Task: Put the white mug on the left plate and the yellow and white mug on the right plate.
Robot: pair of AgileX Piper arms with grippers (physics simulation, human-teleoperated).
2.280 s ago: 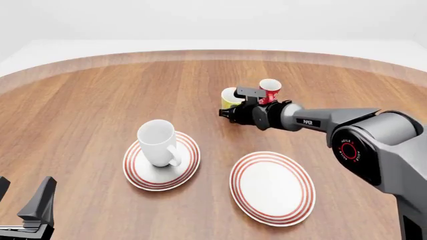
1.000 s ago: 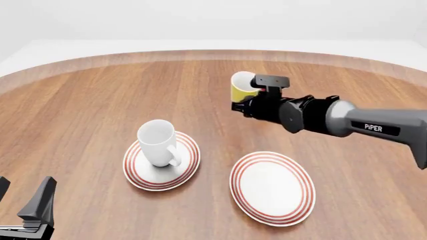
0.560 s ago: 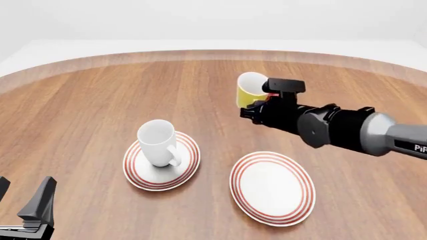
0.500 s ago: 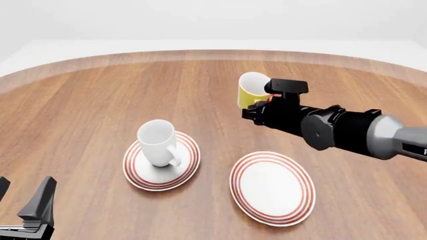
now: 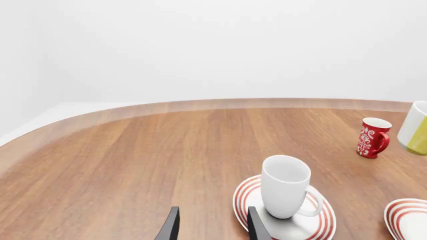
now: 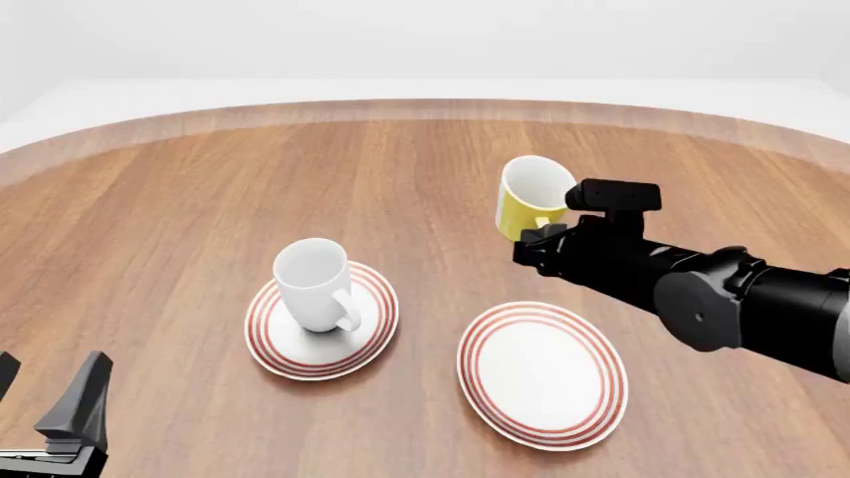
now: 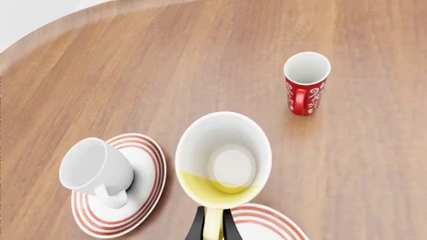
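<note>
The white mug (image 6: 314,284) stands upright on the left plate (image 6: 378,329); both also show in the left wrist view (image 5: 285,186) (image 5: 248,197) and the right wrist view (image 7: 93,170) (image 7: 150,165). My right gripper (image 6: 538,239) is shut on the handle of the yellow and white mug (image 6: 534,197) and holds it in the air beyond the far edge of the right plate (image 6: 542,373). In the right wrist view the mug (image 7: 223,160) hangs over the plate's rim (image 7: 267,222). My left gripper (image 6: 47,393) is open and empty at the near left.
A red cup with white swirls (image 7: 305,82) stands on the table beyond the held mug, also seen in the left wrist view (image 5: 370,137); the front view hides it. The table's curved far edge (image 6: 425,105) runs across the back.
My right gripper has lifted the yellow and white mug off the table and carried it nearer and to the right, toward the right plate. The left arm has not moved.
</note>
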